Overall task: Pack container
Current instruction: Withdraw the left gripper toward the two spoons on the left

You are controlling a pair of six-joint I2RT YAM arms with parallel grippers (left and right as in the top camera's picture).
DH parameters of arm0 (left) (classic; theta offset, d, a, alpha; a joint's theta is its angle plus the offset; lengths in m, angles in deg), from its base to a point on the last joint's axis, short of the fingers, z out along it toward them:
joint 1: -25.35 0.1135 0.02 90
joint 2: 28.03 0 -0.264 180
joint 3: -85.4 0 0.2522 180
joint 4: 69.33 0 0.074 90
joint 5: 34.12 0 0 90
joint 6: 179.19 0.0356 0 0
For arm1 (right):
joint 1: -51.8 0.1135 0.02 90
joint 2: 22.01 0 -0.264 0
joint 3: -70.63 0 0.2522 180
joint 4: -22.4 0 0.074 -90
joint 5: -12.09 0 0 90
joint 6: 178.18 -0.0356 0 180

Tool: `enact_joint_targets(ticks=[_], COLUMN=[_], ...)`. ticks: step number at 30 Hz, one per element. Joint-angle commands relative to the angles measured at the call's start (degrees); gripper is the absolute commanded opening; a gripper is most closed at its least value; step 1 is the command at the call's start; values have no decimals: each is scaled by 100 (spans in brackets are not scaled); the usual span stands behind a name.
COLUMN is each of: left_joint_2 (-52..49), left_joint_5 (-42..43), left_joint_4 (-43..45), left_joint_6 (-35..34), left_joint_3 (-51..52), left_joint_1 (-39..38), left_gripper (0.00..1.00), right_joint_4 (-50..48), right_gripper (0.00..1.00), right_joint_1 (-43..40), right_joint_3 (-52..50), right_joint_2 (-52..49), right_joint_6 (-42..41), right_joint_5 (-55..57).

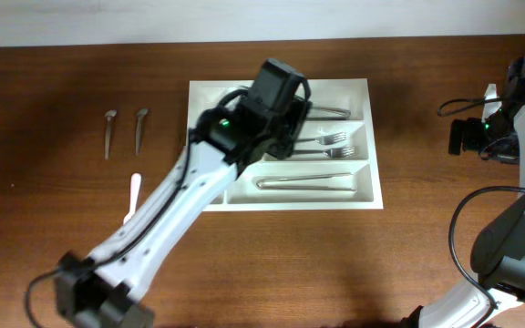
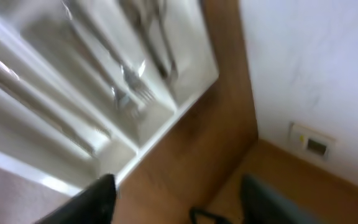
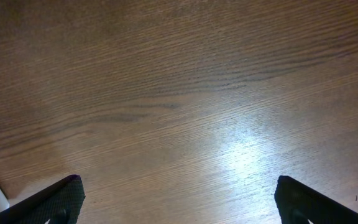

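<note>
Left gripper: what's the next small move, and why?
Probably lift clear of the container and head for the two metal utensils on the table, left of it in the overhead view. The left gripper looks open and empty over the container, which already holds forks.

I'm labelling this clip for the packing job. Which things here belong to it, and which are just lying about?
Belong to the job: cutlery tray; forks in its middle long compartment; two loose metal utensils left of the tray; white utensil near them, probably.

Just lying about: wall socket; black cable at far right.
</note>
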Motion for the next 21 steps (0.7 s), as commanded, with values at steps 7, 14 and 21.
enact_joint_targets(ticks=[7, 14, 21], left_joint_2=[437, 426, 426], left_joint_5=[-3410, -1478, 136], left_joint_4=[-1633, -1113, -1097], left_joint_6=[2387, 7917, 8404], left_joint_3=[-72, -243, -435], left_joint_1=[452, 1604, 3936], left_gripper=[99, 99, 99], right_joint_4=[-11, -11, -11], right_gripper=[98, 99, 99], right_joint_1=[26, 26, 26], right_joint_3=[-11, -11, -11], right_joint_2=[46, 46, 46], right_joint_6=[-20, -20, -20], right_joint_5=[48, 48, 48])
